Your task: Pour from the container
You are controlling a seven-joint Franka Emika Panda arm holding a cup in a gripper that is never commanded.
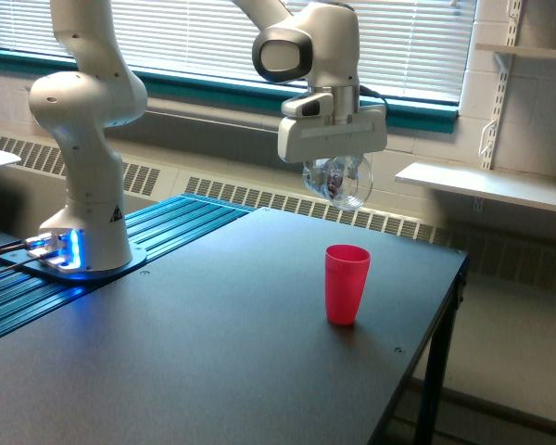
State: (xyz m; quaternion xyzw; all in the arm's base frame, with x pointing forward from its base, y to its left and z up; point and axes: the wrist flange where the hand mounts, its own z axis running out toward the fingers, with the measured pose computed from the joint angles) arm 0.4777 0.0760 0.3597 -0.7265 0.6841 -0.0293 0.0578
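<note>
glass flask (338, 180), clear and rounded with small reddish-brown bits inside, hangs in the air under the white arm's pincer (336, 169), which is clamped on it. it sits above the dark worktop (213, 352), higher than the pink-red plastic cup (346, 284) and roughly over it, well apart from its rim. the cup stands upright near the worktop's edge on the exterior view's right. the arm's base (79, 232) stands on blue ribbed matting (120, 278) at the exterior view's left, a blue light glowing at its foot.
</note>
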